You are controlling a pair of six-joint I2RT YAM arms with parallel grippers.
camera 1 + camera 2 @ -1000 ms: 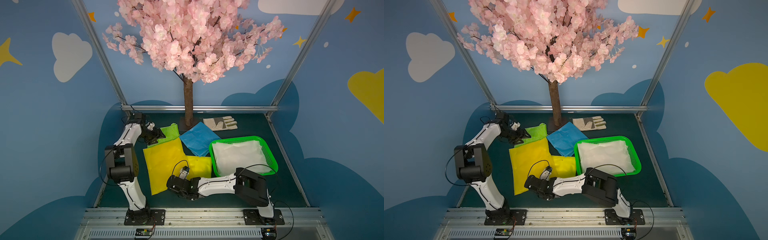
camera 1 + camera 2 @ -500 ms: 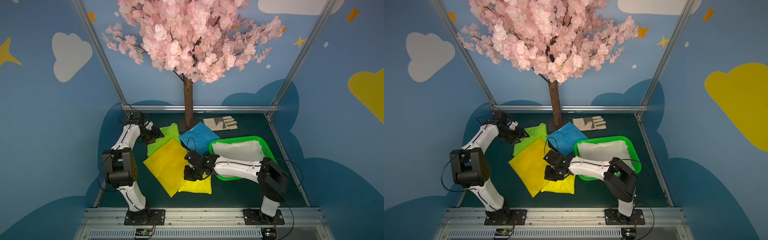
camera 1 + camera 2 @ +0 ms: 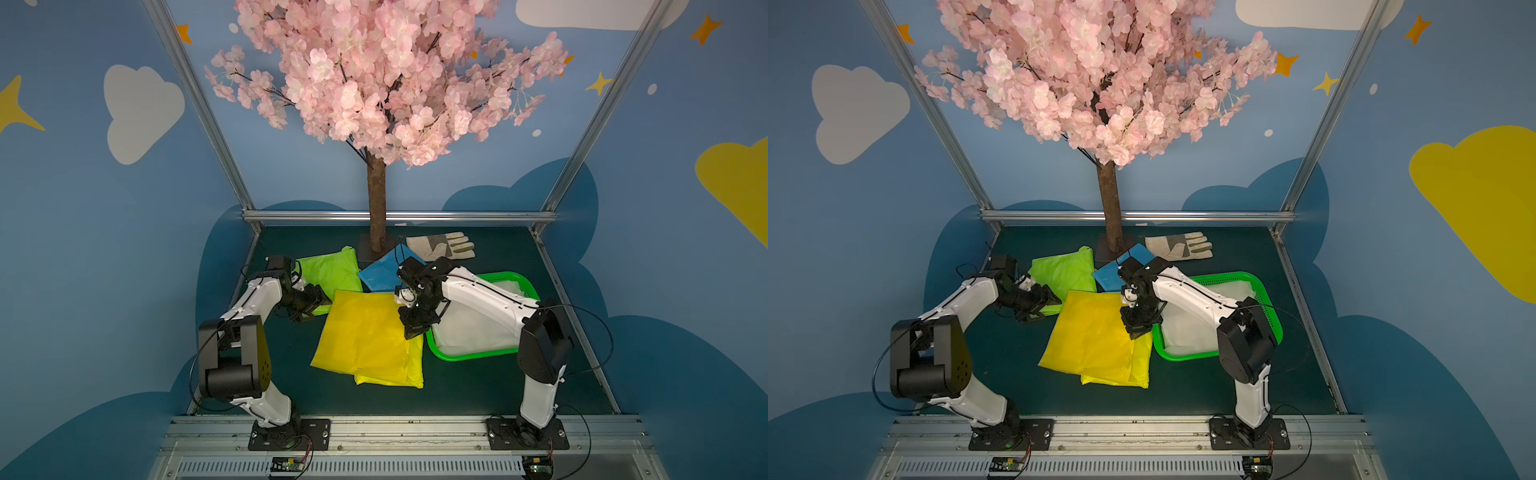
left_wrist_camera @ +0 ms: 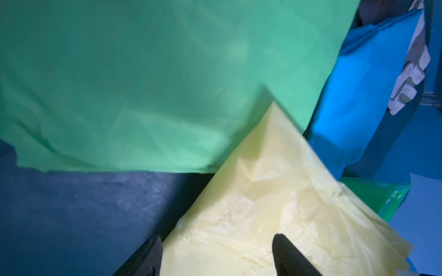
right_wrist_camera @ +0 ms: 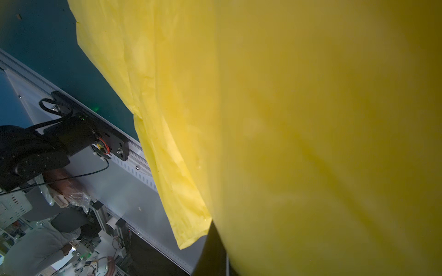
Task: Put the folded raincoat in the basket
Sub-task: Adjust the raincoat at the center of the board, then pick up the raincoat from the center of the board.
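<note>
- A dark green worktop is sitting in a blue, cloud-painted booth under a blossom tree.
- A white raincoat is lying in the basket; the yellow raincoat is waiting outside it.
- The right tool, reaching down, is clamping the yellow raincoat's edge, with the basket just beside it.
- The left tool is hovering low, jaws apart, with the yellow corner just ahead.

Left claw spread; right claw clamped.
</note>
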